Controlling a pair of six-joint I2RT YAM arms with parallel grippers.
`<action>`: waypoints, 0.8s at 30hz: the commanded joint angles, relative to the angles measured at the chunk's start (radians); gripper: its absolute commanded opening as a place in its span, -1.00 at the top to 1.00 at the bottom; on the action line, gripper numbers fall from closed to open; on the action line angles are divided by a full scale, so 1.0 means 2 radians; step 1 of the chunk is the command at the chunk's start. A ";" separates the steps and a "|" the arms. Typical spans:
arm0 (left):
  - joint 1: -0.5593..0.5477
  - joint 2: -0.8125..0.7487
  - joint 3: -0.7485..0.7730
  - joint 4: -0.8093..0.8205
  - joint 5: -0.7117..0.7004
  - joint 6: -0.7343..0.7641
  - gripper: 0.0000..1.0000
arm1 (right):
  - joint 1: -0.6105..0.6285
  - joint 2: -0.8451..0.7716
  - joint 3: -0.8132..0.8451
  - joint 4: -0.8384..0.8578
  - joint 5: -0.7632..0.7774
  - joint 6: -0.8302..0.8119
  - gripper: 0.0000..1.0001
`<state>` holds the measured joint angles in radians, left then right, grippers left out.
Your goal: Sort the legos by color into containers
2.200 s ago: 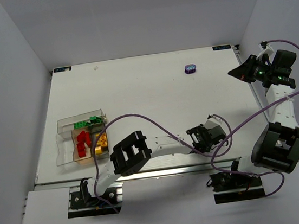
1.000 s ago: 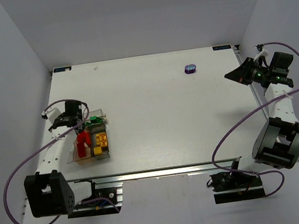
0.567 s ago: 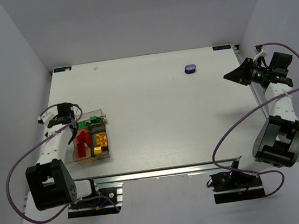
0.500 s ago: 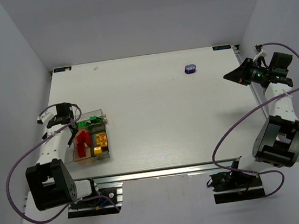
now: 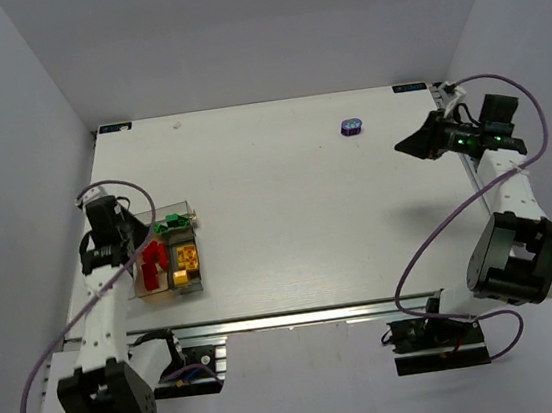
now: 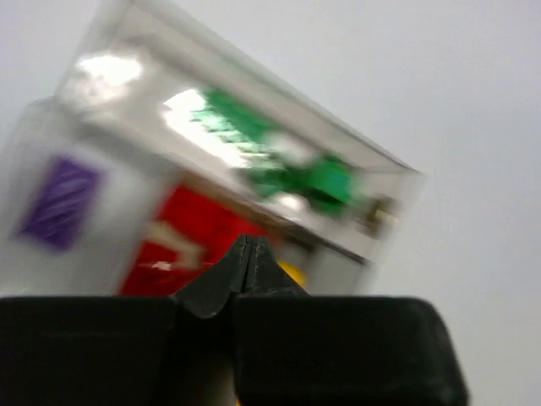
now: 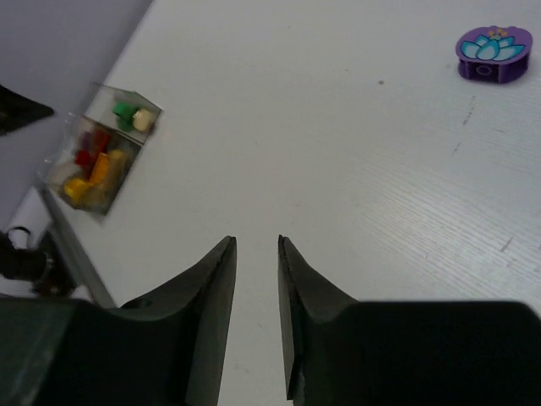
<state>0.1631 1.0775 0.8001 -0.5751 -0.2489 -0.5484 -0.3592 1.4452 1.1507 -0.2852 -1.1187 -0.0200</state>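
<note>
The containers (image 5: 187,289) stand at the table's left, holding green legos (image 5: 165,223), red legos (image 5: 152,262) and yellow legos (image 5: 187,260). My left gripper (image 5: 123,251) is at their left side, shut with nothing between its jaws. In the blurred left wrist view its tip (image 6: 248,242) hangs over the containers (image 6: 110,72), with green (image 6: 279,156), red (image 6: 190,237) and purple (image 6: 61,203) pieces showing. A round purple lego (image 5: 351,126) lies alone at the far right. My right gripper (image 5: 402,146) hovers open and holds nothing, right of that piece (image 7: 494,52).
The right wrist view looks across bare white table to the containers (image 7: 133,162) far off. Grey walls close in the table on the left, back and right. A purple cable loops from each arm.
The left gripper shut, and its arm swung left from mid-table to beside the containers. The right gripper opened and moved left over the table.
</note>
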 commanded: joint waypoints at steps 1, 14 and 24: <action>-0.004 -0.083 -0.056 0.194 0.314 0.079 0.86 | 0.064 0.021 0.035 -0.019 0.114 -0.116 0.35; -0.023 -0.055 -0.127 0.393 0.607 0.040 -0.59 | 0.225 0.417 0.540 -0.147 0.453 -0.096 -0.79; -0.023 -0.049 -0.124 0.367 0.598 0.049 -0.59 | 0.223 0.429 0.532 -0.160 0.324 -0.524 -0.70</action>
<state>0.1192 0.9897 0.5503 0.1570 0.9249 -0.4702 0.1154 2.3032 2.1536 -0.5468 -0.4026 -0.7475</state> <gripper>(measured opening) 0.798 0.853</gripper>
